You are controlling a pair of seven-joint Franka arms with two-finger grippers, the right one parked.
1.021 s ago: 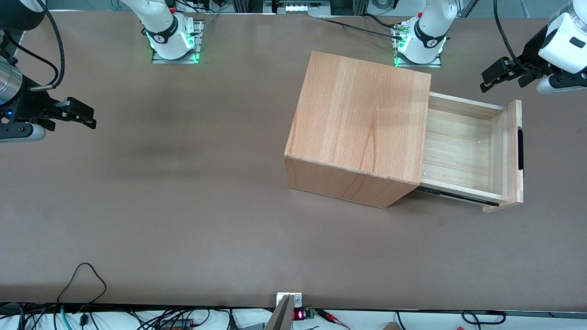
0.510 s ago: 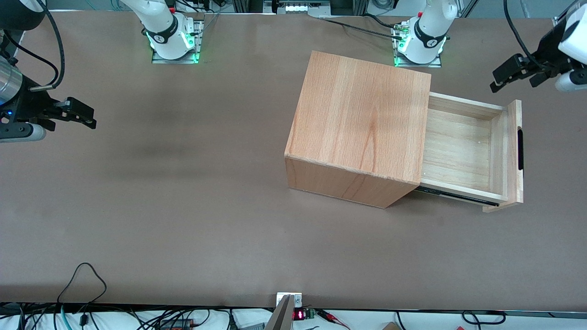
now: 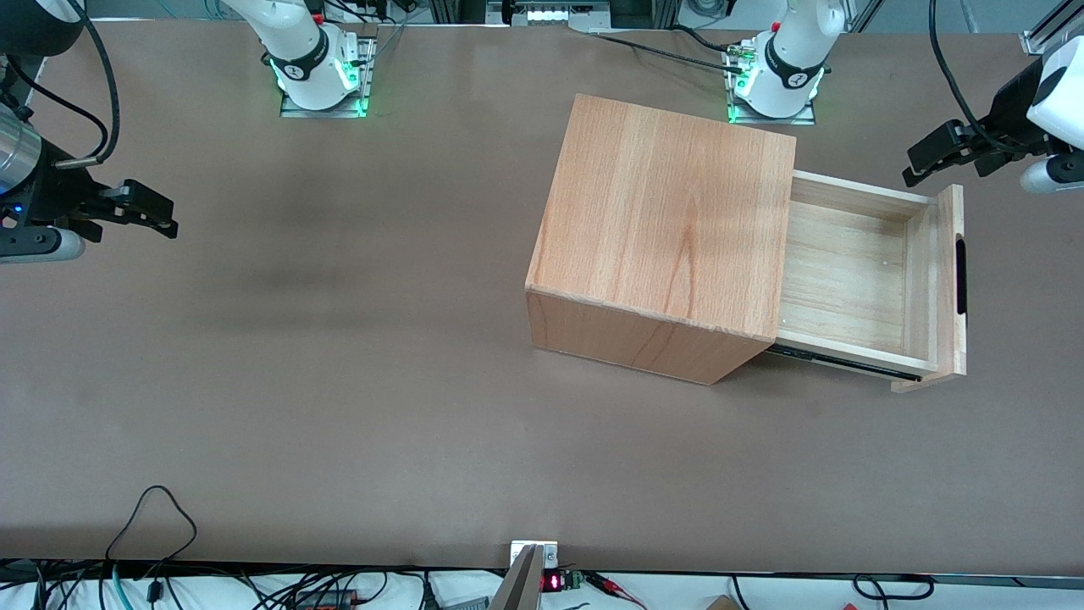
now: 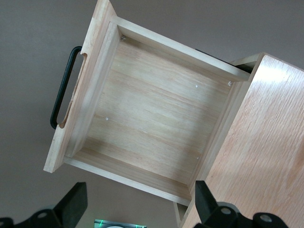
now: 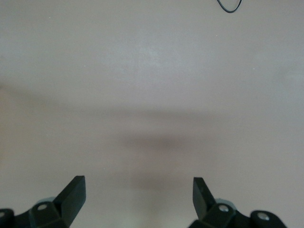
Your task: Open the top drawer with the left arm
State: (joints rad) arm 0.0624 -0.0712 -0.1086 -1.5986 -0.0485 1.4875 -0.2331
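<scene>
**Top drawer out, left gripper clear of it**

Top drawer (image 3: 855,280) pulled well out of the cabinet (image 3: 669,229), toward the working arm's end of the table (image 3: 339,381). Pale plank floor exposed; nothing inside. Black slot handle (image 3: 960,275) on the front panel, black slide rail (image 3: 847,363) along the drawer's side nearer the camera. Left arm (image 3: 1046,102) at the frame edge. Gripper (image 3: 919,168) up in the air, just beside the front panel's end that lies farther from the camera, touching nothing. Fingers point toward the cabinet.
</scene>
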